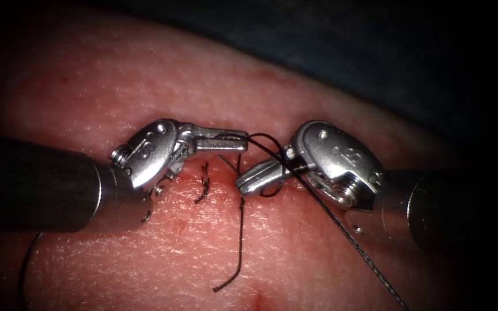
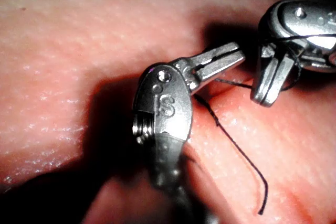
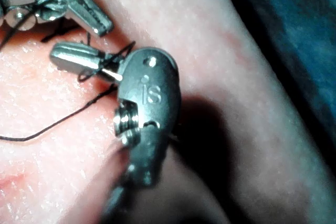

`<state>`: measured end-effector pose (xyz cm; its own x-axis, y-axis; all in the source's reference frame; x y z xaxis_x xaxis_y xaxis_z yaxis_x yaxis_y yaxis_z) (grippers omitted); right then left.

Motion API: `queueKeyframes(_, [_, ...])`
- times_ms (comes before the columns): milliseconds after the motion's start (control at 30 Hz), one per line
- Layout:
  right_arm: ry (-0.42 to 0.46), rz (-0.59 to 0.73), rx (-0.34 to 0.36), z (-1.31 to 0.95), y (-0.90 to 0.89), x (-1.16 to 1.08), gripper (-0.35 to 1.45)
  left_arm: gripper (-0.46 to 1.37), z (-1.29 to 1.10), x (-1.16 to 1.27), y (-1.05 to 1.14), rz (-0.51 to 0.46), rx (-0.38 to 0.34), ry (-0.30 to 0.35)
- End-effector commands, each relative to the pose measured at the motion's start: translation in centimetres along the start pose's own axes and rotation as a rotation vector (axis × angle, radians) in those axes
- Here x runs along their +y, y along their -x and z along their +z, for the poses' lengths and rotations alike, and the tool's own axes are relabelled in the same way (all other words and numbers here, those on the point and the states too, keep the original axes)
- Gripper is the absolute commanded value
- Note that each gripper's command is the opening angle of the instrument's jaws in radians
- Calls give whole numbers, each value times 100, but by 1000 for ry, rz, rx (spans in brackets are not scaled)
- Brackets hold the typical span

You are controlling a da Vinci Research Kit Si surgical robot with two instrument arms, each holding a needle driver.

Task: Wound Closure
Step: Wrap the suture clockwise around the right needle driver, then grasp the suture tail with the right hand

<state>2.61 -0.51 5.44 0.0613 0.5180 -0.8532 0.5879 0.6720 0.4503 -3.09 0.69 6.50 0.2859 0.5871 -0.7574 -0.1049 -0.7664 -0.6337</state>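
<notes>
Two dark grey cylindrical shafts end in polished silver wrist housings, rounded and stamped with small markings, with threaded screws and slim two-jawed steel tools (image 1: 243, 137) (image 1: 243, 185).

Dark blue-grey cloth (image 1: 329, 40) behind, light falls centre, edges go to black

Surgical practice bench: sutured tissue (image 1: 318, 86), thread (image 1: 347, 242)

Two tools over the tissue

The left tool (image 2: 223, 59) has its jaws closed on the thread (image 2: 231, 83). The right tool (image 2: 270, 85), jaws closed, is just beside it, thread looped round it. A loose thread end (image 2: 247, 163) lies on the tissue (image 2: 79, 51).
</notes>
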Motion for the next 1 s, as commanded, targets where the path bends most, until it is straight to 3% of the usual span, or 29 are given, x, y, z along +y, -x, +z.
queueKeyframes(33, [-36,-1,-27,-1,0,2,-35,-35,0,1,1,0,-2,13])
queueKeyframes(133, [-123,0,-92,3,1,4,-35,-35,-1,2,1,0,-2,14])
queueKeyframes(367, [-233,-2,-174,6,6,0,-34,-35,-1,2,0,-1,-2,15])
queueKeyframes(433, [-262,7,-199,7,7,0,-23,-35,-1,1,-1,-2,-1,15])
queueKeyframes(500, [-308,17,-238,11,8,0,7,-35,-1,1,-1,-2,-4,15])
queueKeyframes(633, [-401,30,-319,14,10,-3,45,-35,-2,4,0,-3,-17,17])
queueKeyframes(833, [-438,36,-390,19,6,3,66,-35,-3,7,0,12,-62,18])
queueKeyframes(1000, [-416,34,-394,29,9,10,77,-35,-4,9,1,23,-80,10])
